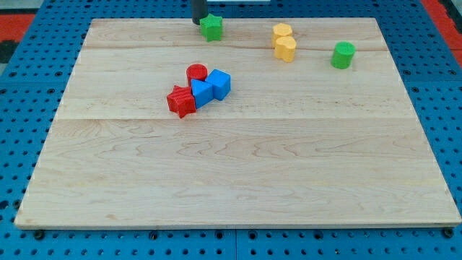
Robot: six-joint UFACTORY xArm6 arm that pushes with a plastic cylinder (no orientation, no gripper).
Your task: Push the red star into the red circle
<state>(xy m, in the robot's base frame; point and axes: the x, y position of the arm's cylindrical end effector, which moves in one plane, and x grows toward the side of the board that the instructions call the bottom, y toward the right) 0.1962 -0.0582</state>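
Filling most of the view is a pale wooden board (238, 166), resting on a blue pegboard bench (36, 94).

The robot's dark rod enters at the board's top edge, left of centre. Its tip (198, 22) is a plain rod end with nothing to spread or pinch, and it sits just beside, perhaps touching, the left side of a green star (211, 27).

Near the board's middle, a little toward the left edge, four blocks huddle together. The red star (181, 101) is at the cluster's lower left. The red circle (196, 73) is just above it. Whether these two already touch is hard to say. A blue triangle and a blue cube press in from the right.

Toward the top right corner stand a yellow hexagon (282, 31), a yellow heart-like block (286, 48) touching it, and a green cylinder (343, 55) further right, standing apart.

What could go wrong: the tip is well apart from the red star, with the green star beside it, so a careless move would likely drag that block along. A push on the red star could also jostle the closer blue triangle and knock the red circle away.

The rod's upper part is cut off by the view's top.
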